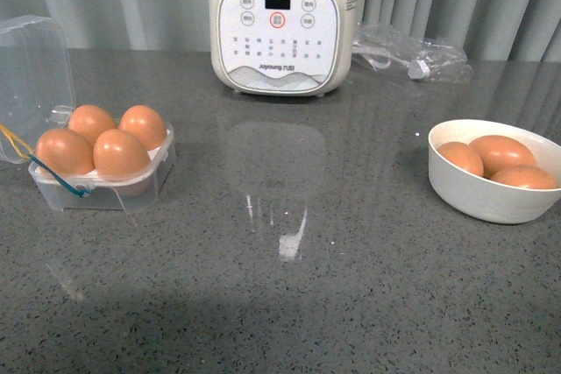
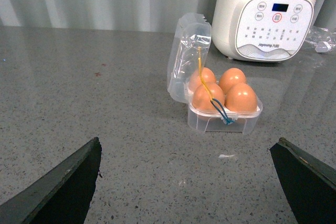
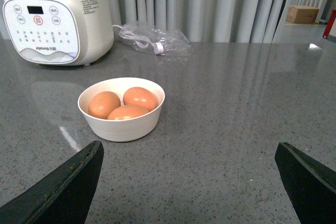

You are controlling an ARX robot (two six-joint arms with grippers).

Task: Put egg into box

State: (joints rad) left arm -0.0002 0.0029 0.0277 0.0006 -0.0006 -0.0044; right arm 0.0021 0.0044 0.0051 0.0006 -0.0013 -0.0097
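- Now, nearest: left gripper (image 2: 187,148) and right gripper (image 3: 189,144) – both released, fingers wide, holding nothing.
- Farther, right side: white bowl (image 1: 473,201) just ahead of the right gripper, with three spare eggs (image 1: 500,152) lying on their sides.
- Farther, left side: the box (image 1: 105,192) ahead of the left gripper – all four slots full, so the egg (image 1: 120,153) seems already inside.

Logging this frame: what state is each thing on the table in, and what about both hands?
Box: lid open, every slot filled, four eggs in all.
Bowl: upright, holding three eggs.
Cooker: upright at the back; cannot tell whether it is on.
Plastic bag: lying crumpled beside the cooker.
Left hand: open, empty.
Right hand: open, empty.
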